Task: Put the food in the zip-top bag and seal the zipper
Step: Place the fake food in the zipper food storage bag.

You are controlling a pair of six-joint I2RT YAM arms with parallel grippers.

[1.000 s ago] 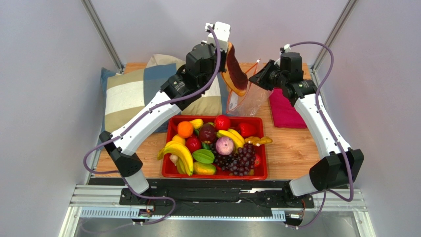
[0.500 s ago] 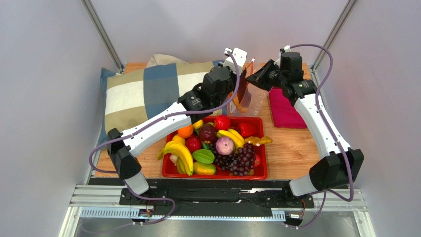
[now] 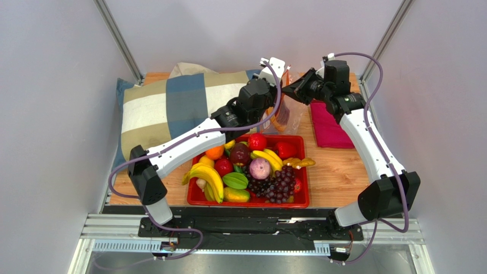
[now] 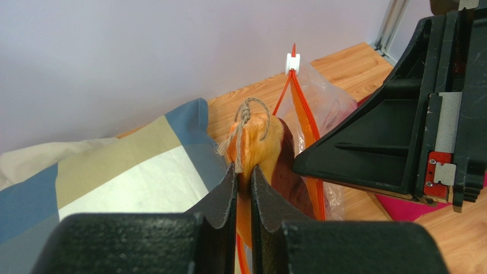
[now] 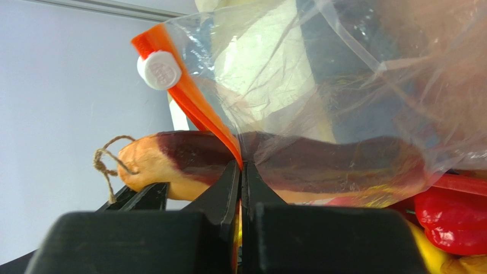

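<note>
lower end of orange-rimmed slice [image 4: 258, 142] hidden between left gripper [image 4: 244, 171] fingers, zip-top bag [image 4: 327, 108] bottom behind right gripper [image 4: 298, 164] body, bag cut off top and right in right wrist view, slice mostly hidden behind left wrist [image 3: 251, 100] from above, magenta cloth [image 3: 327, 128] partly under right arm [image 3: 366, 142]

The tray [image 3: 246, 204] lies at the desk's near edge. Behind it: pillow [image 3: 166, 108] far-left corner, zip-top bag [image 3: 292, 118] centre, cloth [image 3: 331, 130] right.
</note>
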